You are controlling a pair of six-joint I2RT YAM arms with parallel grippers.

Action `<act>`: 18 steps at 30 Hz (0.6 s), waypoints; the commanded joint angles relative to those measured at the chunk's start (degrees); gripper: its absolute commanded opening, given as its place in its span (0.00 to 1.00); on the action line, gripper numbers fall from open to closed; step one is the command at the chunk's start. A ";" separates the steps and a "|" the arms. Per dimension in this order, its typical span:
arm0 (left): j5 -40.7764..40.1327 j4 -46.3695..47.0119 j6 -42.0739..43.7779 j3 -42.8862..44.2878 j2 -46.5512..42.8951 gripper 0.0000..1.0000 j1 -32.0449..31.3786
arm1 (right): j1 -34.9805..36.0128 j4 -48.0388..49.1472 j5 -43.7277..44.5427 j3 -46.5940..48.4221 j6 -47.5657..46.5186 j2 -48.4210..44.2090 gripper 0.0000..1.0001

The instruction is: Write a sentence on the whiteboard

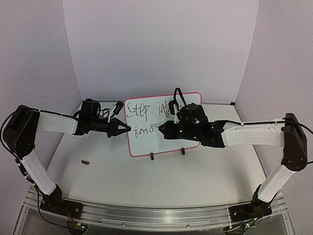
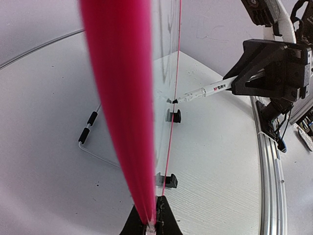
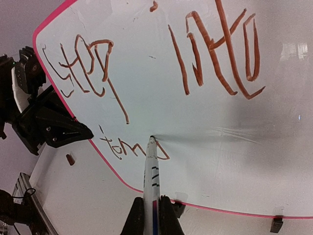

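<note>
The whiteboard (image 1: 146, 144), pink-edged, stands upright at the table's middle. My left gripper (image 1: 126, 128) is shut on its left edge; in the left wrist view that pink edge (image 2: 120, 98) runs up from between the jaws (image 2: 152, 223). The sentence (image 3: 146, 73) reads "Step into" with "tomo" begun below it. My right gripper (image 3: 151, 208) is shut on a white marker (image 3: 151, 171), whose tip touches the board at the end of the lower line. From the left wrist, the marker (image 2: 205, 90) meets the board's front face.
Two black clips (image 1: 151, 156) (image 1: 183, 151) hold the board's bottom edge. A small brown cap-like piece (image 1: 86, 161) lies on the table at the left. A wire stand (image 2: 88, 132) sits behind the board. White walls close in the back and sides.
</note>
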 commanded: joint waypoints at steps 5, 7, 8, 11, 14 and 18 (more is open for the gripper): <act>-7.59 -3.68 2.79 -0.29 0.97 0.00 -0.29 | -0.35 4.20 -0.88 -2.84 -0.10 -4.94 0.00; -7.59 -3.64 2.77 -0.20 1.09 0.00 -0.34 | -0.35 4.18 0.13 -2.99 0.31 -4.71 0.00; -7.59 -3.67 2.78 -0.20 1.11 0.00 -0.32 | -0.35 4.18 0.53 -2.99 0.49 -4.44 0.00; -7.59 -3.72 2.77 -0.25 1.07 0.00 -0.28 | -0.35 4.08 0.89 -2.73 0.71 -3.39 0.00; -7.59 -3.72 2.80 -0.29 1.08 0.00 -0.32 | -0.37 3.12 2.33 -1.97 0.91 -2.24 0.00; -7.59 -3.72 2.82 -0.29 0.97 0.00 -0.29 | -0.36 2.20 3.96 -1.66 1.00 -1.75 0.00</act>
